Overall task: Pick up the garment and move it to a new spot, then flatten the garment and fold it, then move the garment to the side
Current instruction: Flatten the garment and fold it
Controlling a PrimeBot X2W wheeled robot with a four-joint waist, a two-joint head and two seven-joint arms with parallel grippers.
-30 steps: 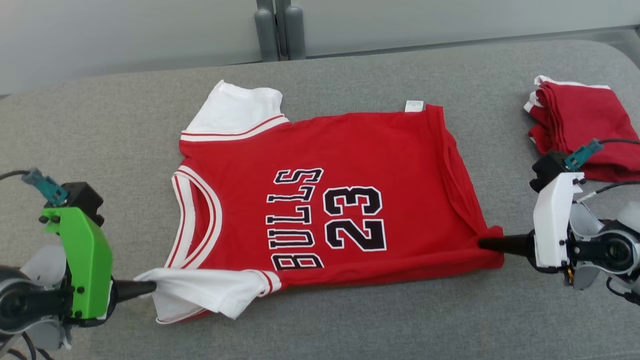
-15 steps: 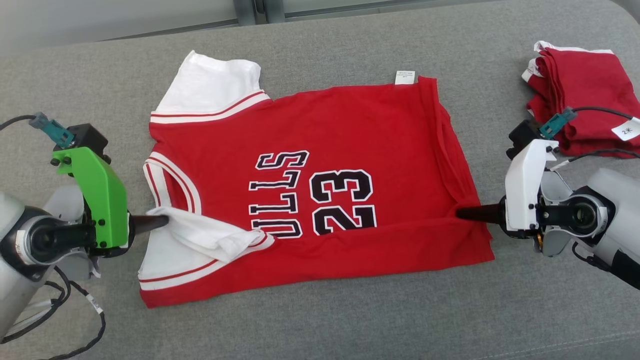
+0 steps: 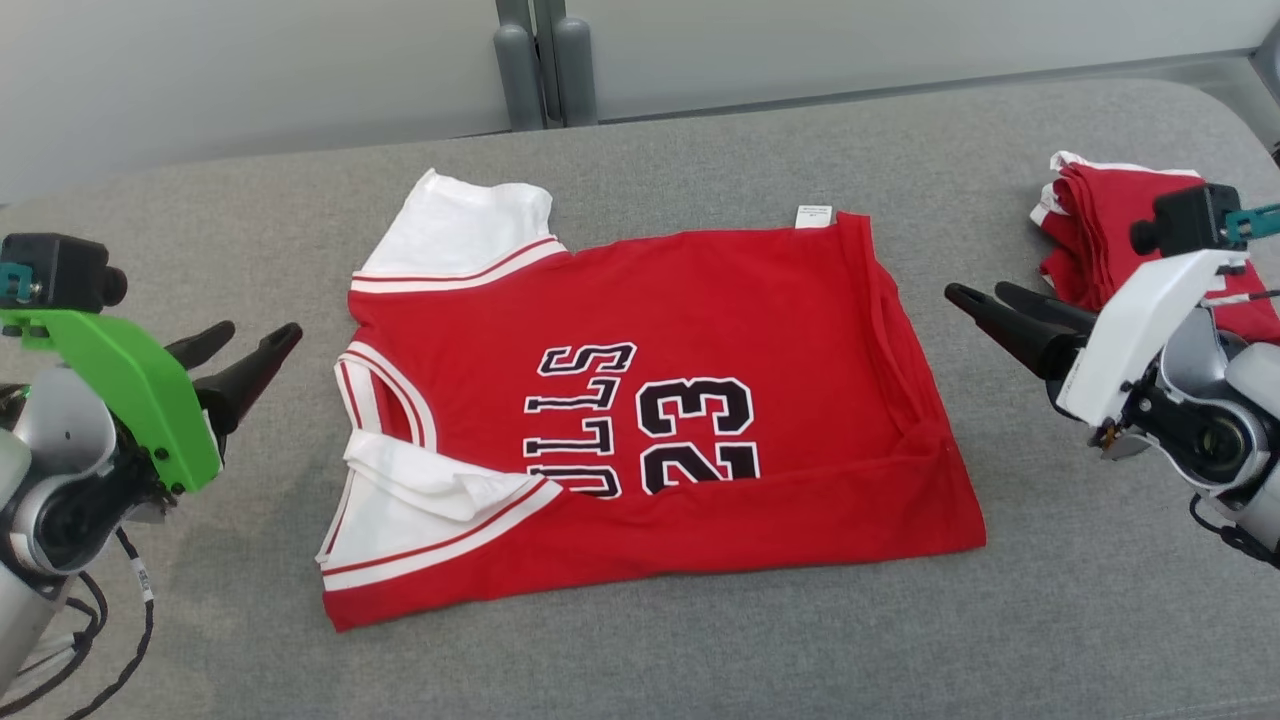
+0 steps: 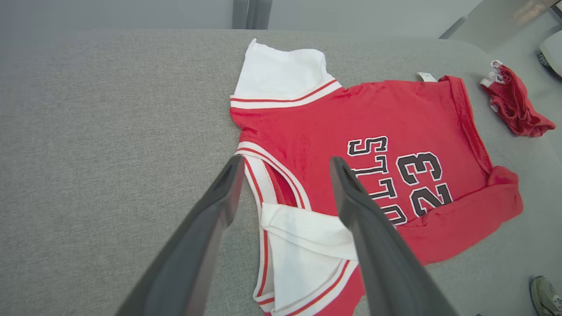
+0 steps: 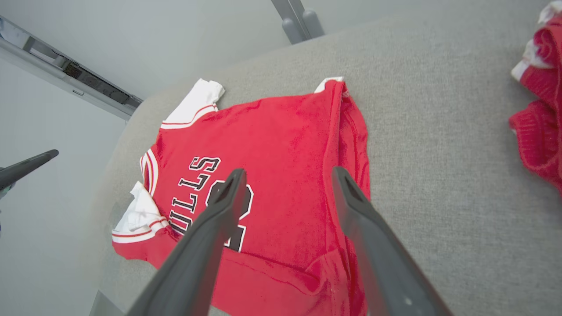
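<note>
The garment (image 3: 700, 330), a red jersey with white sleeves and black "BULLS 23" lettering, lies spread on the grey padded table (image 3: 700, 130). Its near edge is folded up over the bottom of the lettering, and the near white sleeve (image 3: 420, 500) is creased over itself. My left gripper (image 3: 256, 333) hangs open just left of the collar, holding nothing. My right gripper (image 3: 978, 291) is open too, off the garment's right hem. The left wrist view looks past the left gripper (image 4: 285, 161) down at the garment (image 4: 373, 114). The right gripper (image 5: 288, 172) hovers to the right of the garment (image 5: 272, 131).
A pile of folded red clothes (image 3: 1100, 220) lies at the table's far right, close behind my right gripper; it also shows in both wrist views (image 4: 513, 101) (image 5: 540, 123). Grey posts (image 3: 540, 60) stand behind the table. A shoe (image 4: 544, 294) is on the floor.
Both grippers have opened, let go of the sleeve and the hem corner, and drawn away from the garment. The folded-over near edge stays lying on the jersey. The camera shifted.
</note>
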